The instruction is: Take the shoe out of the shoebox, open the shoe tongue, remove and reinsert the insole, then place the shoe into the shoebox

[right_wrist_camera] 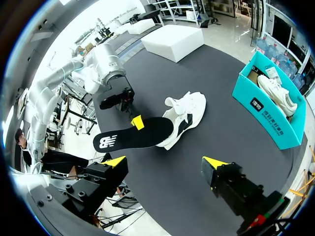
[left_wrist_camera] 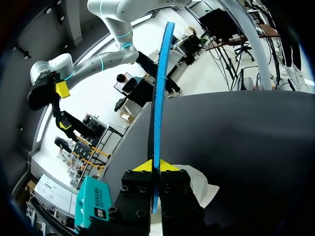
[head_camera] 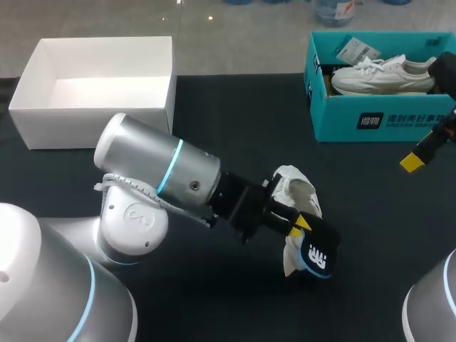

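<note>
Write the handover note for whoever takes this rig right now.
Left gripper: shut on the insole, which is out of the shoe and close beside it.
Right gripper: open, empty, near the teal shoebox.
The shoe lies on the table, outside the shoebox; a second shoe lies inside it.
Done: shoe out, insole removed.
Left: reinsert the insole, return the shoe to the shoebox.

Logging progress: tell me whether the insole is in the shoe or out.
Out. The insole shows its whole outline, pinched in the left gripper, beside the white shoe.
</note>
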You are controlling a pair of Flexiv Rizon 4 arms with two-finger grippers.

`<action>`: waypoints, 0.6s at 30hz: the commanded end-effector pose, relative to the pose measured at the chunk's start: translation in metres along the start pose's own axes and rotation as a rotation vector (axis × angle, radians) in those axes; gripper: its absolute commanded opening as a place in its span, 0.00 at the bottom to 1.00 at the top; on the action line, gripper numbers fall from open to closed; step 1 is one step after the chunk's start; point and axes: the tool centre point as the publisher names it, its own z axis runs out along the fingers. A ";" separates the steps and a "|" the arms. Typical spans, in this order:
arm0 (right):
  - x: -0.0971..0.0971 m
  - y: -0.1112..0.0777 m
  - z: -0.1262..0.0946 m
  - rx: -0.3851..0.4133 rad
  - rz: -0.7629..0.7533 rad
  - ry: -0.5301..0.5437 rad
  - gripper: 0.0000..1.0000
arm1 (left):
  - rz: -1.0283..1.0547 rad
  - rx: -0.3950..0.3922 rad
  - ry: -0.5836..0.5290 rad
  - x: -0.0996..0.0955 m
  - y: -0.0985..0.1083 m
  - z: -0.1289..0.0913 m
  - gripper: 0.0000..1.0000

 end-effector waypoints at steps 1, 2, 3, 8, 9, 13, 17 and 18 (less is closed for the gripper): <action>-0.001 0.003 0.000 0.006 0.002 0.002 1.00 | 0.009 0.002 -0.006 0.003 -0.008 -0.011 0.00; -0.001 0.003 0.000 0.006 0.002 0.002 1.00 | 0.010 0.003 -0.008 0.003 -0.008 -0.012 0.00; -0.001 0.003 0.000 0.006 0.002 0.002 1.00 | 0.012 0.002 -0.008 0.003 -0.008 -0.013 0.00; -0.001 0.003 0.000 0.006 0.002 0.002 1.00 | 0.008 -0.005 -0.003 0.004 -0.004 -0.015 0.00; -0.001 0.003 0.000 0.006 0.002 0.002 1.00 | 0.008 -0.007 -0.002 0.004 -0.003 -0.015 0.00; -0.001 0.003 0.000 0.006 0.002 0.002 1.00 | -0.001 -0.018 0.003 0.006 0.005 -0.013 0.00; -0.001 0.003 0.000 0.006 0.002 0.002 1.00 | -0.015 -0.026 0.016 0.010 0.013 -0.008 0.00; -0.001 0.003 0.000 0.006 0.002 0.002 1.00 | -0.018 -0.025 0.019 0.011 0.015 -0.007 0.00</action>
